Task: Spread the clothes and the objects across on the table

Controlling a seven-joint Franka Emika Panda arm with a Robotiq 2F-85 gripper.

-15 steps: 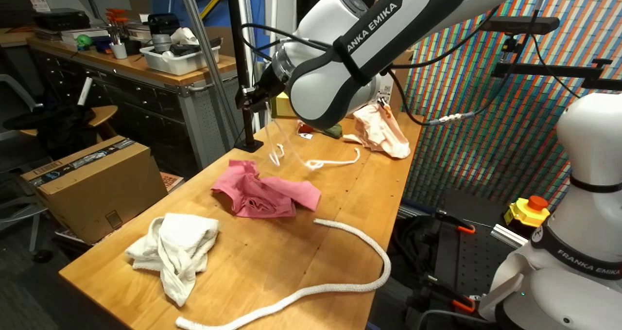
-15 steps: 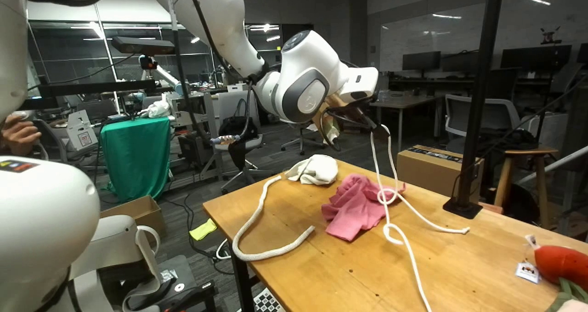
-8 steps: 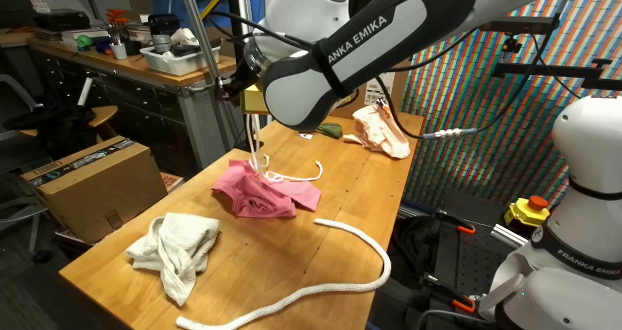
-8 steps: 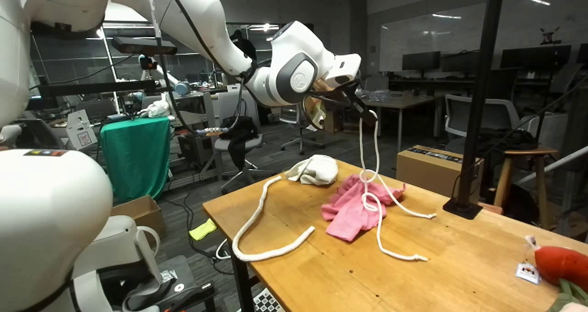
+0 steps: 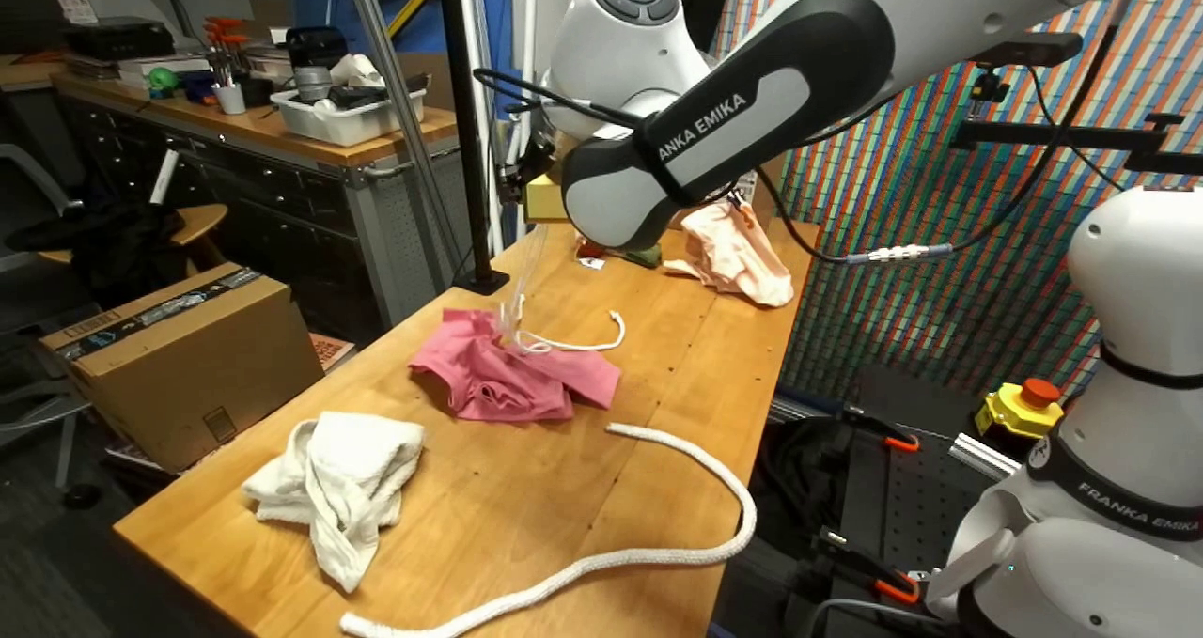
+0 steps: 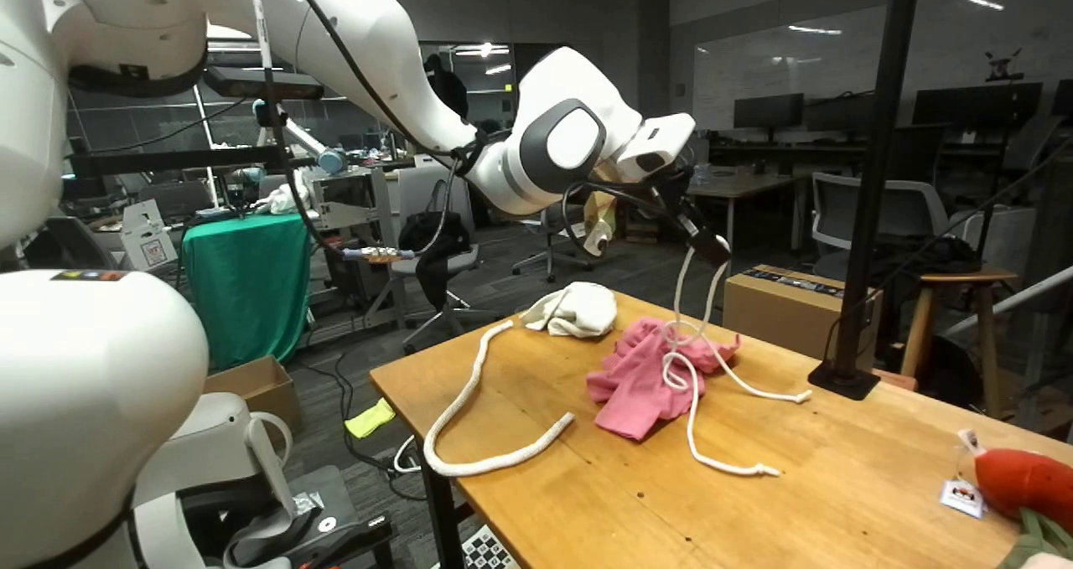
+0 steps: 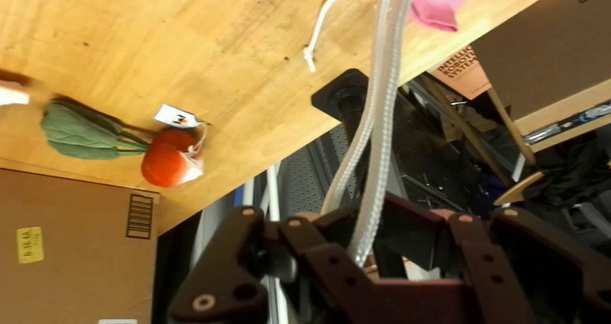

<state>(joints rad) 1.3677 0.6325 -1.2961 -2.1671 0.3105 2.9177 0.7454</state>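
My gripper (image 7: 384, 196) is shut above the table (image 6: 821, 485), near its post side. The thin white cord (image 7: 382, 123) hangs from it in two strands, its bend passing round one finger. Lower down, the cord's loops (image 6: 683, 368) lie over or just above the pink-red cloth (image 6: 637, 401); contact is hard to tell. Its ends (image 5: 601, 345) rest on the wood. The cream-white towel (image 5: 343, 488) lies bunched at one table end, beside the curved thick rope (image 5: 672, 555). A red item (image 7: 164, 164) with green leaves (image 7: 81, 130) and a peach cloth (image 5: 738, 257) lie at the opposite end.
A black post (image 6: 863, 175) rises from the table's edge close to the gripper. On the floor beyond that edge stands a brown cardboard box (image 5: 188, 365). Another box (image 7: 76, 247) borders the end with the red item. The robot's base (image 5: 1081, 535) stands along the opposite long side.
The gripper swung with the cord toward the pink-red cloth, then moved back the other way. The cord's loops shifted from bare wood onto or over the pink-red cloth.
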